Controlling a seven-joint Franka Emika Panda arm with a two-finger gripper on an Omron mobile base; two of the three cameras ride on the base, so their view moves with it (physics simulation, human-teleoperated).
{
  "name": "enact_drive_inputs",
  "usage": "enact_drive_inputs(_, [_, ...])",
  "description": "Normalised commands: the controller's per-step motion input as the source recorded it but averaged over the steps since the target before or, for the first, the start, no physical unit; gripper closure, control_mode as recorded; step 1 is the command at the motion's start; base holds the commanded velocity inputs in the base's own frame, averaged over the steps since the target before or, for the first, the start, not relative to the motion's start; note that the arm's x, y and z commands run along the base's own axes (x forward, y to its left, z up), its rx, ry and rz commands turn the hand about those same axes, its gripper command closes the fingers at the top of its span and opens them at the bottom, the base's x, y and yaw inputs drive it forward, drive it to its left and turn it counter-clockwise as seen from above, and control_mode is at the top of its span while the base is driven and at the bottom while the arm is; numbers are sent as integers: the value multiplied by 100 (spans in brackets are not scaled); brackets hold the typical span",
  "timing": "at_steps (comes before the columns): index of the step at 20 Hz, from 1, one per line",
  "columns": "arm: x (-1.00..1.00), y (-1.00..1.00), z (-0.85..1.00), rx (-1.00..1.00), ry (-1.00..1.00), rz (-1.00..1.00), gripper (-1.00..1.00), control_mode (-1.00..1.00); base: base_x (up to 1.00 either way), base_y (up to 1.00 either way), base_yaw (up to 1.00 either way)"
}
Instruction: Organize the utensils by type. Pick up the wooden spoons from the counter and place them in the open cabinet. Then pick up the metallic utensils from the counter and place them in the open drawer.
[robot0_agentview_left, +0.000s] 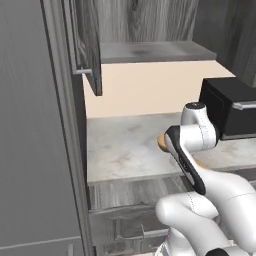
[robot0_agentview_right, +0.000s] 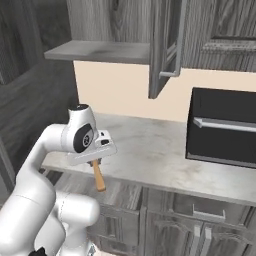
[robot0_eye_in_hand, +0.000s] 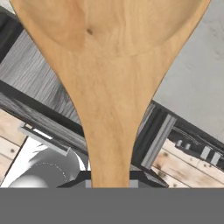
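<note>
From my seat the fingertips show: in the hand cam the wooden spoon sits between them, handle running off the bottom edge at 6 o'clock, bowl cropped at 12. In the left base cam the arm blocks most of the spoon; I see just an orange sliver at the wrist's 9 o'clock. Gripper sits nearly closed, pinching the spoon's neck. In the right base cam the handle pokes out below the hand, slanting toward 5 o'clock, past the counter front edge. Long axis runs straight along the hand cam, bowl toward 12. Cabinet shelf sits up at 12, door open. Drawer below the counter edge is partly blocked by the arm.
</note>
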Motion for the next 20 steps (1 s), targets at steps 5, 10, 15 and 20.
enact_drive_inputs(5, [0,0,0,0,0,0,100,100,44,13,0])
enact_drive_inputs(10, [0,0,0,0,0,0,100,100,4,3,0])
enact_drive_inputs(15, [-2,0,4,3,-5,0,100,-100,-9,0,0])
enact_drive_inputs(20, [-10,0,45,8,-35,4,100,-100,0,0,0])
